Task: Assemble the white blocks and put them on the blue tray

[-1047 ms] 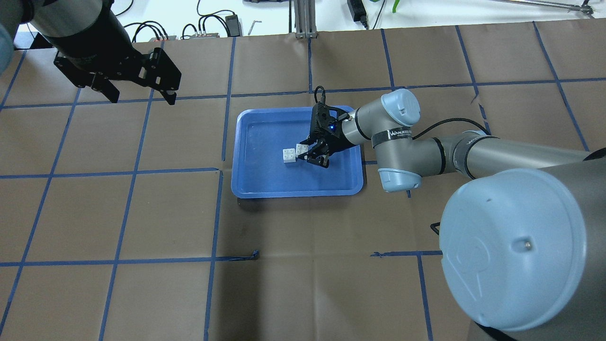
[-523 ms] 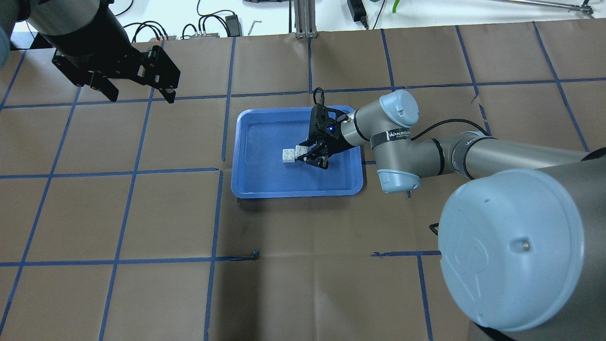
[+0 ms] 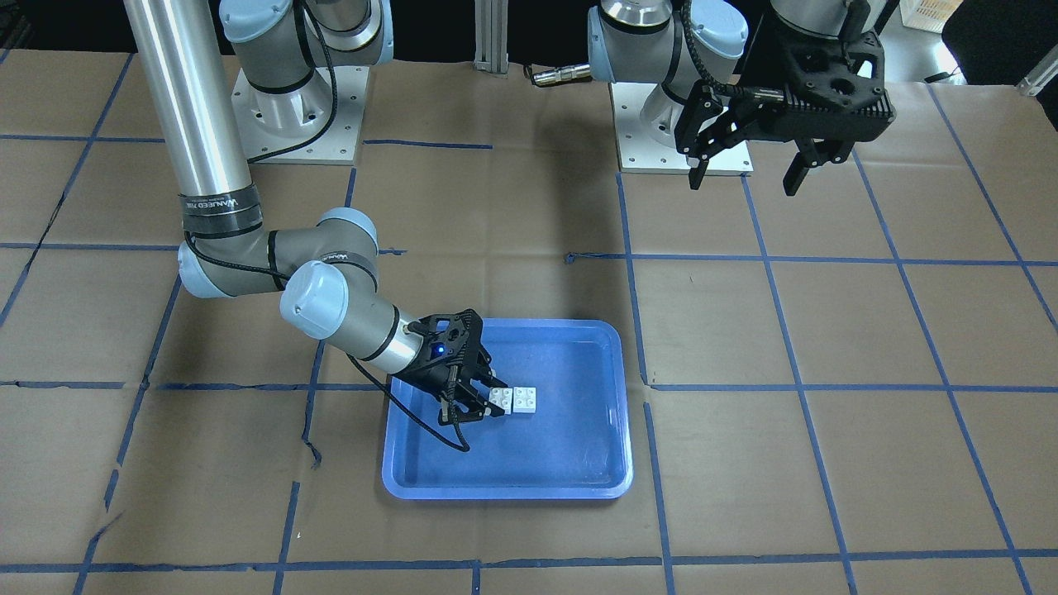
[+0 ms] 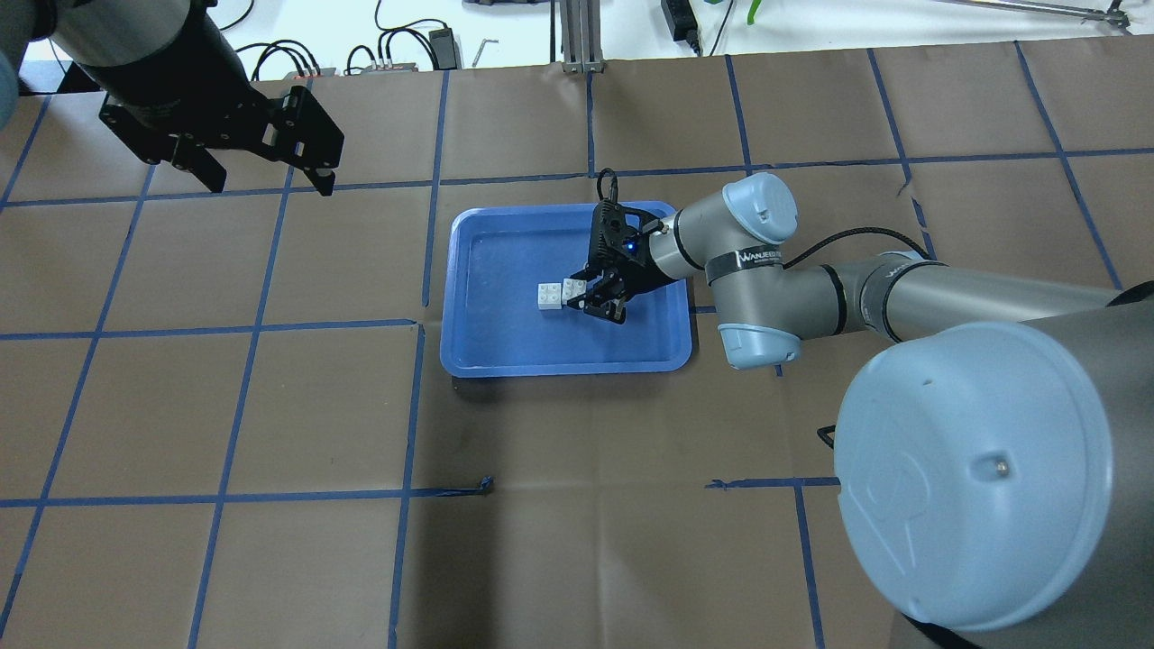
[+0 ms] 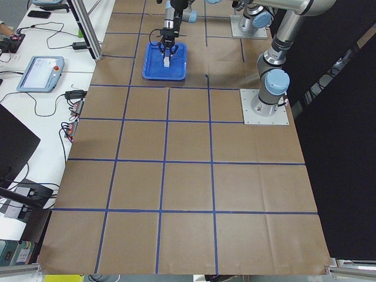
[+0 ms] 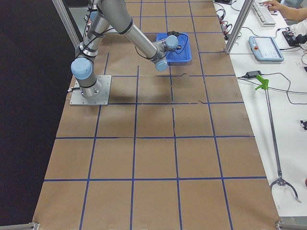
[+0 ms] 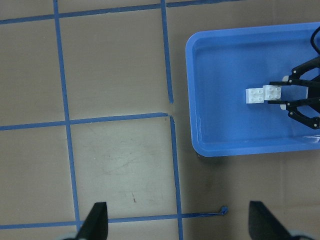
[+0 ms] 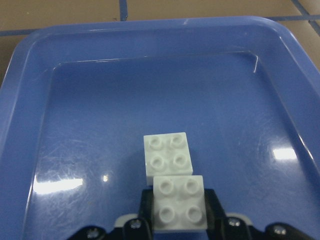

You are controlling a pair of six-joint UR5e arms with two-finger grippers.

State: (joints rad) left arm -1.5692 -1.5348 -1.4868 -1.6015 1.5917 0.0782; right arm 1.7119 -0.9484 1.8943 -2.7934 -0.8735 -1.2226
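The right arm stretches low, elbow bent; the right gripper (image 4: 578, 294) pinches the nearer of 2 small white studded plastic blocks (image 8: 167, 155), which touch each other, inside the shallow blue plastic tray (image 4: 487, 353). The left gripper (image 4: 270, 187) hangs wide, far aside.

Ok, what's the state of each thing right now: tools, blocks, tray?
blue tray: lying flat, not gripped.
held white block: studs up, inside the tray.
other white block: studs up, free on the tray floor, touching the held one.
right tool: shut on the held white block.
left tool: open, empty, raised clear of the tray.
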